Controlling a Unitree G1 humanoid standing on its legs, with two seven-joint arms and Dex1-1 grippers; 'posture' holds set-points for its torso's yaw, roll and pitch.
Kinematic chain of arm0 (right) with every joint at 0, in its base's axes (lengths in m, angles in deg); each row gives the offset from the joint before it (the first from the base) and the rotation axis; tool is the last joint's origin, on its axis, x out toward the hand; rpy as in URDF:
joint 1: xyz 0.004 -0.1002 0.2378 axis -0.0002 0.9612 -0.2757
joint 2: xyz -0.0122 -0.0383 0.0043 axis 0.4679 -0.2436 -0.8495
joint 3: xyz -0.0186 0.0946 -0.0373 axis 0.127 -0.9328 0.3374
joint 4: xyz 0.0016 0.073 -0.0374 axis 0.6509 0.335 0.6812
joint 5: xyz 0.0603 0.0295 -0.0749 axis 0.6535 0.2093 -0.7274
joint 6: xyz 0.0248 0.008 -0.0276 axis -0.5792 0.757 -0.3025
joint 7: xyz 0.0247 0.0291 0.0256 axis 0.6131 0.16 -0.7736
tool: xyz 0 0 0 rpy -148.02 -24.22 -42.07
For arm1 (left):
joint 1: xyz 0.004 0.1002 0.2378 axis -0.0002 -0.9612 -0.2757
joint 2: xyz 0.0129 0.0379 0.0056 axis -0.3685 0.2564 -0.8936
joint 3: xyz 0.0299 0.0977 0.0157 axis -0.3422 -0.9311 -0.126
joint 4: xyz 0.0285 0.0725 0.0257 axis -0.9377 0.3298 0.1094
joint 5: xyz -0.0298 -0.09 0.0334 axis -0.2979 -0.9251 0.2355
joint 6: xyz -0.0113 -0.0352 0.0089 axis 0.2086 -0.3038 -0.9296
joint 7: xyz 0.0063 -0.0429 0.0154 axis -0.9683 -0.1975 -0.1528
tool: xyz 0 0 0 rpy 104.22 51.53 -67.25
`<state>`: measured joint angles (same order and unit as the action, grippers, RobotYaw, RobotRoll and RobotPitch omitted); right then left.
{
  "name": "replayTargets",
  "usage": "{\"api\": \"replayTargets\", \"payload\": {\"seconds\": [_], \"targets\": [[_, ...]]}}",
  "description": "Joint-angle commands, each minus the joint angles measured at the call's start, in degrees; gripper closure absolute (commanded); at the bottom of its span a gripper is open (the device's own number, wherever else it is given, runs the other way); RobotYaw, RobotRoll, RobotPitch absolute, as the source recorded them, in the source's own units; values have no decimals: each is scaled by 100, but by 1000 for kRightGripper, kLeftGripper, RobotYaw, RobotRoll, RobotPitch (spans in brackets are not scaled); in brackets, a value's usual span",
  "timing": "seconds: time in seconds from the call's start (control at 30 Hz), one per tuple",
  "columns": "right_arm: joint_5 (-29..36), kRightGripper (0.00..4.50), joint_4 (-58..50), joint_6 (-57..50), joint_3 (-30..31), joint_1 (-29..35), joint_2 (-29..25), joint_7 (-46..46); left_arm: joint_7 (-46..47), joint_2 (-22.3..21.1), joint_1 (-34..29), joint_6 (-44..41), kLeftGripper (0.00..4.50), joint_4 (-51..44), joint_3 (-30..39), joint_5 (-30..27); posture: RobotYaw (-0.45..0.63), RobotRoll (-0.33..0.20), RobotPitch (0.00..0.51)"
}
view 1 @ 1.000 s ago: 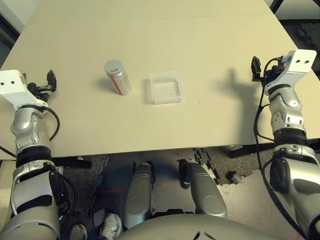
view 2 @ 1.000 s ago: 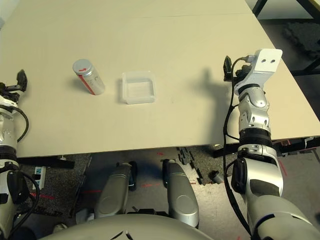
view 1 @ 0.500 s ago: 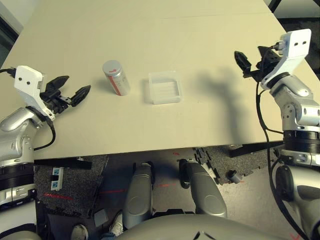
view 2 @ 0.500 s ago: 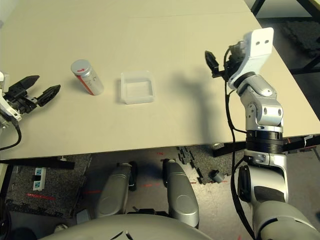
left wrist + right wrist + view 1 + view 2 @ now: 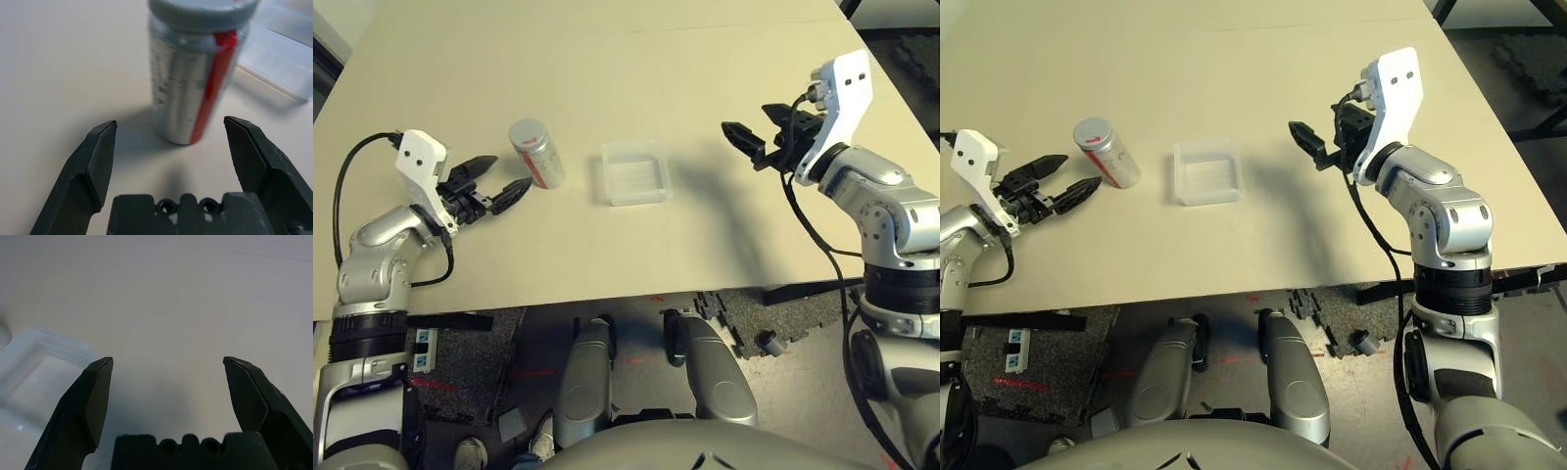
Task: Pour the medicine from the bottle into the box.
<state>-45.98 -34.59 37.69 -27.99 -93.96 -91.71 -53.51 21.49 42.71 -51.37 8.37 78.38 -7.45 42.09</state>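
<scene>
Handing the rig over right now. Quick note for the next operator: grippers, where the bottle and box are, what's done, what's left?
Left gripper: open, empty, just short of the bottle, aimed at it.
Right gripper: open, empty, above the table to the right of the box, pointing towards it.
Bottle: upright, grey cap on, left of the box, apart from it.
Box: flat on the table, looks empty.
Done: nothing grasped or poured.
Left: grip the bottle, take the cap off, tip the medicine into the box.
</scene>
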Motion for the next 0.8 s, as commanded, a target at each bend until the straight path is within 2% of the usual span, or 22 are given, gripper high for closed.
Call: {"api": "replayTargets", "payload": {"seconds": [0.03, 0.8], "targets": [[83, 0, -201, -99, 50, 121, 40, -18, -115, -67, 4, -18, 77, -48, -79, 91, 51, 0, 248], [29, 0, -400, -6, 115, 19, 94, -23, 31, 683, 852, 646, 77, 986, -377, 534, -17, 0, 241]]}}
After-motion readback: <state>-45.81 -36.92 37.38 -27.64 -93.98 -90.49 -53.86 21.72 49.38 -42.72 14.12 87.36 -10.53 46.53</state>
